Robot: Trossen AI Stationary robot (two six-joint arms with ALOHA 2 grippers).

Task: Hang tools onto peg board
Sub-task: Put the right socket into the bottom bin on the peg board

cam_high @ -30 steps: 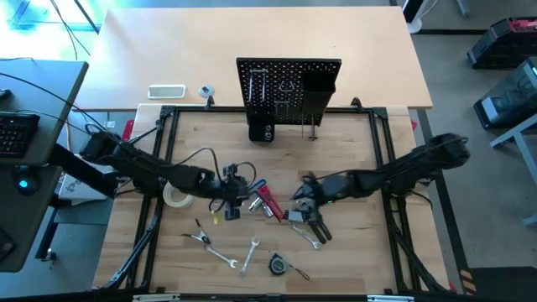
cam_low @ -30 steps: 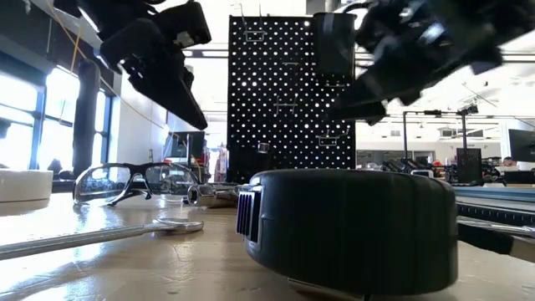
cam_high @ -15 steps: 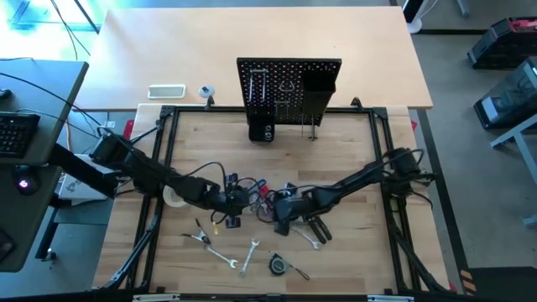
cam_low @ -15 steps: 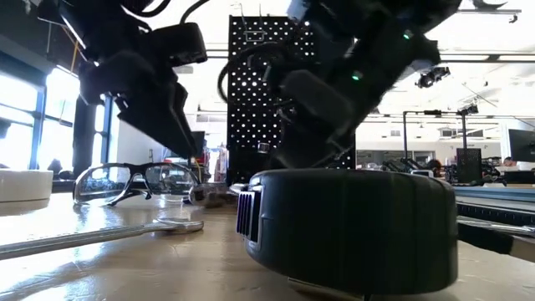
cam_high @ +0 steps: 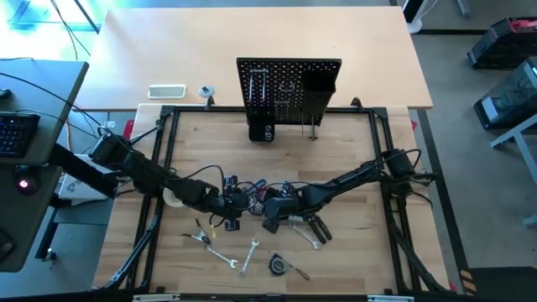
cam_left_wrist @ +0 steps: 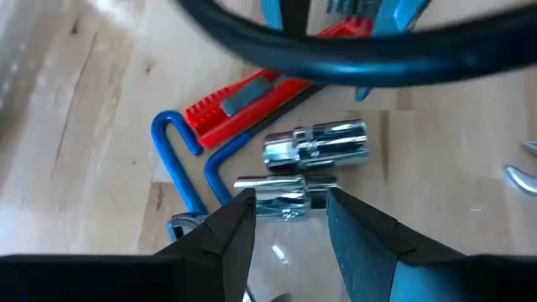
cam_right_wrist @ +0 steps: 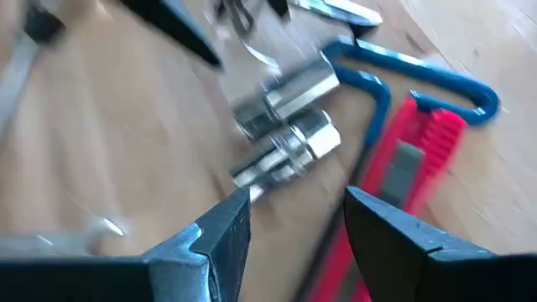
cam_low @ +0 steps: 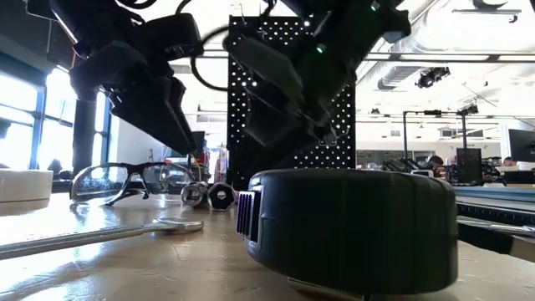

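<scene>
Both pincers are meeting low over the middle of the worktop (cam_high: 352,252). The left pincer (cam_left_wrist: 289,220) is standing released, its fingers empty above two silver sockets (cam_left_wrist: 317,143). The right pincer (cam_right_wrist: 298,222) is likewise hanging released above them. The red-handled tool (cam_left_wrist: 252,96) and blue-handled hex key (cam_left_wrist: 189,159) are lying beside the sockets. The peg board (cam_high: 289,88) is standing upright at the far edge.
</scene>
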